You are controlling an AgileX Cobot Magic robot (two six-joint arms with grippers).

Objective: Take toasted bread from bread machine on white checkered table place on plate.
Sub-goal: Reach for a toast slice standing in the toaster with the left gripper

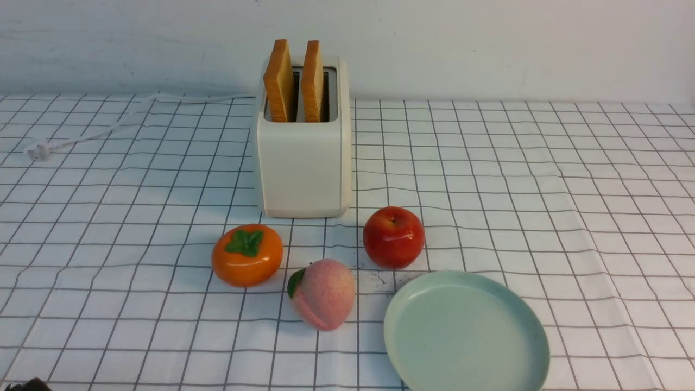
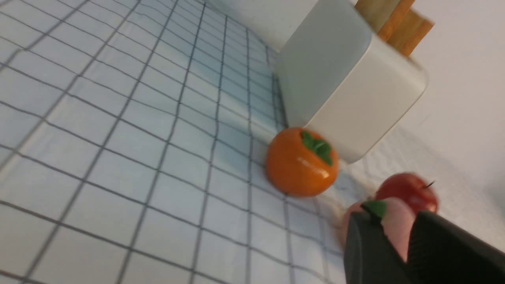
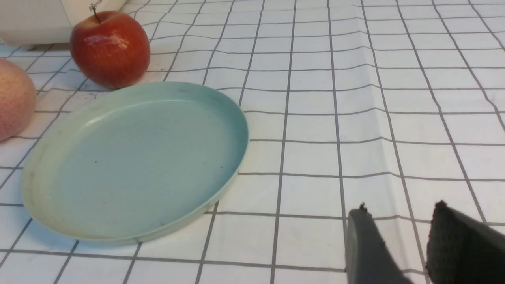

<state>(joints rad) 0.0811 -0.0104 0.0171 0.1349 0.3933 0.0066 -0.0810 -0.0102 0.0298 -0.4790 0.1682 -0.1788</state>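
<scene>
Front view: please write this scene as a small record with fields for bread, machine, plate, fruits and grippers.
bread machine: on the white checkered table, behind the fruits
toasted bread: two slices, upright in the machine
plate: empty, near right
fruits: persimmon, peach, apple
left gripper: open, empty
right gripper: open, empty, beside the plate

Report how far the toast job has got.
Done: nothing yet. Both slices of toasted bread stand in the bread machine, and the plate is bare. In hand: nothing; the left pincer and right pincer are open and hold nothing. Left: lift each slice out and lay it on the plate.
</scene>
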